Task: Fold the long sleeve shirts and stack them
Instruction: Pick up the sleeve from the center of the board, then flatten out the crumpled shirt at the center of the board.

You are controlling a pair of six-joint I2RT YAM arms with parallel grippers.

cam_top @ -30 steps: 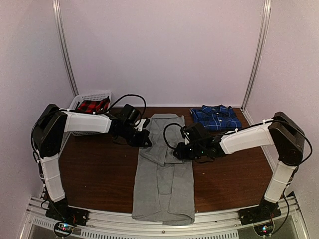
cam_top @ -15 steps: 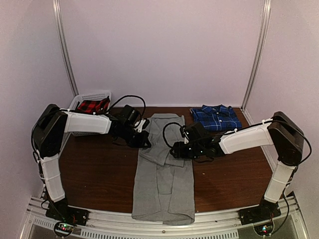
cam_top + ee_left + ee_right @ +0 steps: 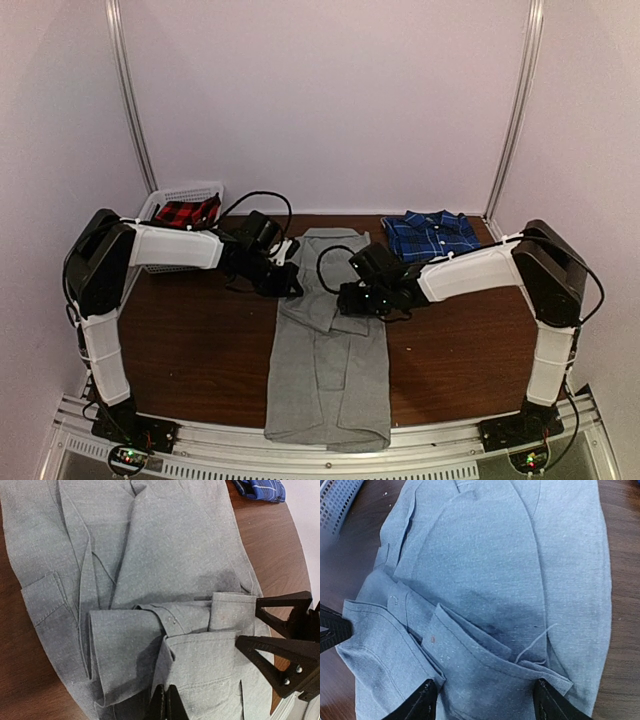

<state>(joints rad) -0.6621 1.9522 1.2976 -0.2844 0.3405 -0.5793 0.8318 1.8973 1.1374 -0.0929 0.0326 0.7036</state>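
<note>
Tucking sleeves over the grey shirt point(image 3: 325, 370) seemed done: left pincer point(image 3: 165, 701) was clenched at its 9 o'clock, right pincer point(image 3: 485, 696) released; hem-to-collar fold seemed due.

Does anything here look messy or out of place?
The plain light grey fabric shirt has sleeves bunched crookedly across its middle, and its hem overhangs the brown wooden table at the near edge. The dark blue plaid shirt sits neatly folded.
</note>
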